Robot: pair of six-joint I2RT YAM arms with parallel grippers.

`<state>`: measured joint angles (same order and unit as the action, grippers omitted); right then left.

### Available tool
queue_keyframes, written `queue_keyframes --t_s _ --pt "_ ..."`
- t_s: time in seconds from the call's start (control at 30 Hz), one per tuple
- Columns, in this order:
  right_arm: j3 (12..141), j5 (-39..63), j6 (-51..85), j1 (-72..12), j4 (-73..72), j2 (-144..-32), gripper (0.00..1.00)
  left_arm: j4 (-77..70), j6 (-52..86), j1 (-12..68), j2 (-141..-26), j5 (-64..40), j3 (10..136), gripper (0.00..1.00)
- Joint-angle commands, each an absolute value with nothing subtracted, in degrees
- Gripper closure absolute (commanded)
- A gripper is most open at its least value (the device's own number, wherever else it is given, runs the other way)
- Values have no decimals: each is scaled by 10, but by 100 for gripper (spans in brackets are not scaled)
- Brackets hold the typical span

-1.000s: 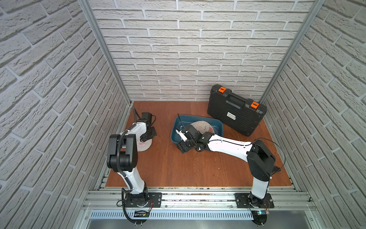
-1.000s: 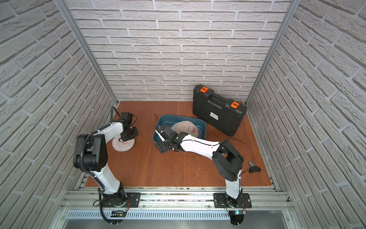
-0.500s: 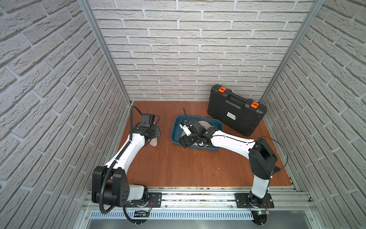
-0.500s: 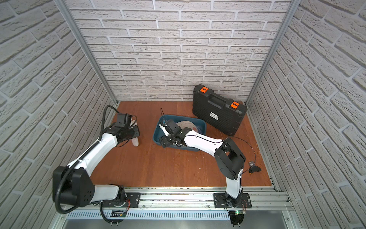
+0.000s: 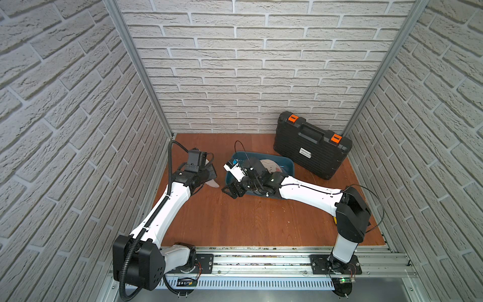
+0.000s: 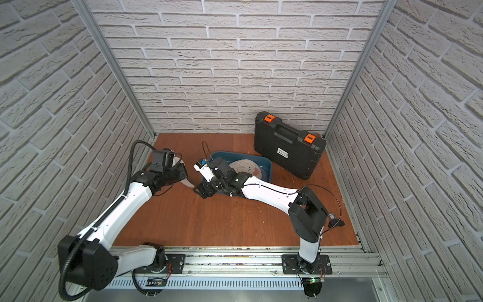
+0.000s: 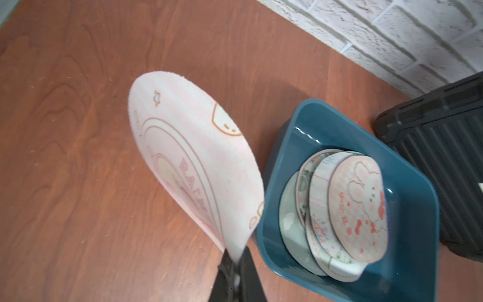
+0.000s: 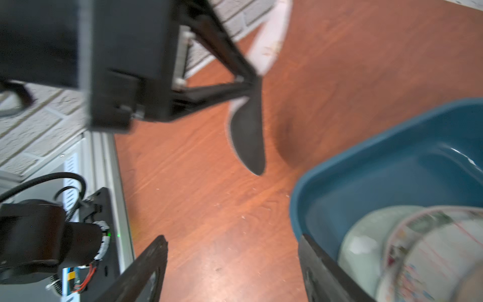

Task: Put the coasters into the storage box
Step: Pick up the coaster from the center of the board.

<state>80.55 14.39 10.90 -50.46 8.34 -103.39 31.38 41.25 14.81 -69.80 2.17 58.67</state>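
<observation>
- Fingers of the left gripper are clamped on the edge of a pink coaster, which is tilted above the wooden table, just beside the teal storage box.
- The right gripper is spread wide and empty, with one finger over the table and one over the box's rim.
- Several coasters overlap inside the box, with a rabbit print on top.
- A black case sits just behind the box.

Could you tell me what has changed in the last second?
The left gripper, shut on a pink coaster, has lifted it off the table and carried it toward the storage box. The right gripper, open, swung over the box and back to its near corner. Box, its coasters and black case stayed put.
</observation>
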Motion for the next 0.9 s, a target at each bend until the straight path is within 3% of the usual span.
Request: queue_keyframes --t_s 0.0,0.6,0.87 --pt "806 161 105 -513 25 -1027 22 292 440 163 -687 9 611 100" --pt "798 40 113 -515 -41 -1063 30 277 467 205 -651 -34 610 100" --pt "790 8 118 -513 -66 -1075 54 273 468 206 -642 -55 607 100"
